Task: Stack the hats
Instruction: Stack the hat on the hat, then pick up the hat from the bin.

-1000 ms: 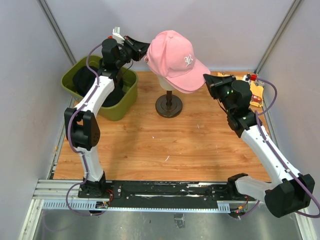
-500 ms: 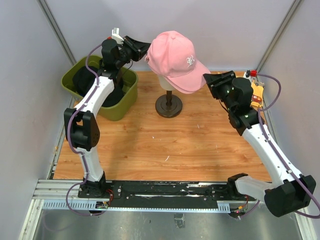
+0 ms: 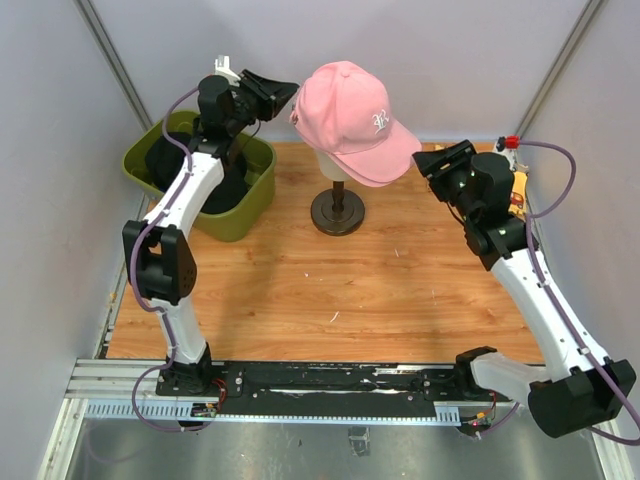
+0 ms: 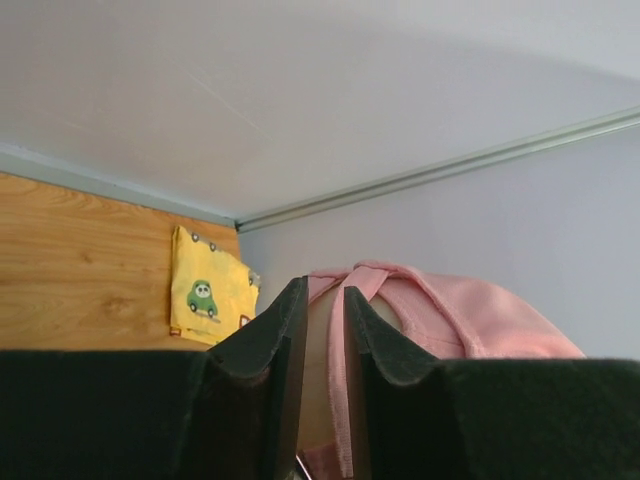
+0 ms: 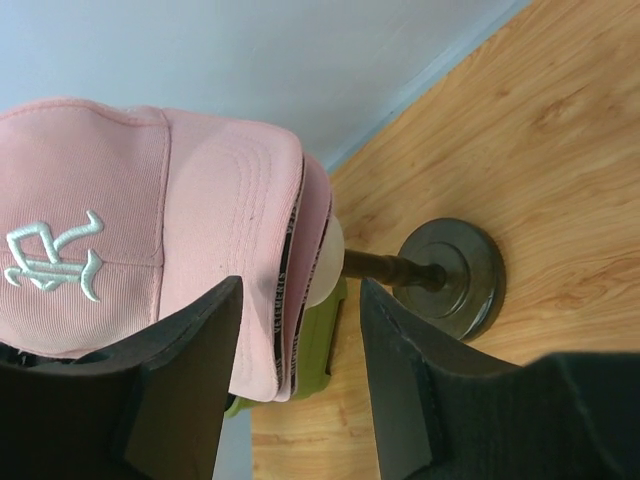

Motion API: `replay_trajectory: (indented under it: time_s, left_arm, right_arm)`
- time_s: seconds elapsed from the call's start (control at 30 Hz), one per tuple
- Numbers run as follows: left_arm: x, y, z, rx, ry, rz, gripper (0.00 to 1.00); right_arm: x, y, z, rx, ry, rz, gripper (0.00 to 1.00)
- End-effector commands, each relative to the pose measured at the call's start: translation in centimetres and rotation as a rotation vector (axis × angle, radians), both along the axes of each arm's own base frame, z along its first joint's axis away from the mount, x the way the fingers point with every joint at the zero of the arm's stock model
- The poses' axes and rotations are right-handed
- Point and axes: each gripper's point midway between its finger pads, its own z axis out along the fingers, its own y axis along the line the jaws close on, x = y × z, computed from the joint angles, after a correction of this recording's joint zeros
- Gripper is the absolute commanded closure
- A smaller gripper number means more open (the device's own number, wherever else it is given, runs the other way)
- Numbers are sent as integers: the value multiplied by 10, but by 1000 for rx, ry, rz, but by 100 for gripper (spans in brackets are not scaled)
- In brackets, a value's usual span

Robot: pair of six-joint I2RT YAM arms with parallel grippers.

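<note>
The pink cap [image 3: 352,118] sits on the cream mannequin head [image 5: 326,262], brim toward the right arm. The head's dark stand [image 3: 337,211] is at the rear centre of the wooden counter [image 3: 300,290].

Left tool [image 3: 281,92]: raised just beside the back of the cap. In the left wrist view its fingers [image 4: 268,345] stand slightly apart. The cap's rear strap shows through the narrow gap, and contact cannot be determined.

Right tool [image 3: 428,163]: just beside the brim tip. Its fingers [image 5: 190,350] stand well apart and nothing is between them.

The olive-green bin [image 3: 245,215] at rear left holds dark caps [image 3: 165,160]. A yellow cloth [image 4: 210,290] lies at the counter's right rear.
</note>
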Motion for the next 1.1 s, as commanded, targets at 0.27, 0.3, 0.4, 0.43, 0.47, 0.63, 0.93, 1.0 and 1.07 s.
replay_trajectory:
  time_s: [0.27,0.3,0.4,0.43,0.47,0.63,0.93,1.0,1.07]
  left_arm:
    - [-38,76,62,48,-65,276,73]
    - [-42,86,64,63,-59,315,72]
    - [-58,116,64,94,-36,436,72]
    - [-64,126,63,104,-25,475,71]
    - [-71,137,60,118,-12,517,70]
    - [-106,177,45,205,47,674,68]
    - [-160,217,1,343,175,808,63]
    - [-169,224,-12,346,198,821,63]
    - [-174,228,-23,345,223,819,64]
  right_arm:
    - [-23,-39,29,-95,-80,-70,46]
    - [-25,-41,30,-108,-84,-74,46]
    - [-31,-48,37,-160,-104,-86,45]
    - [-32,-49,38,-183,-108,-86,45]
    - [-33,-50,38,-205,-107,-83,45]
    - [-32,-52,37,-302,-107,-65,44]
    - [-24,-48,44,-409,-104,-22,44]
    - [-24,-46,43,-413,-103,-15,44]
    - [-26,-43,42,-420,-101,0,44]
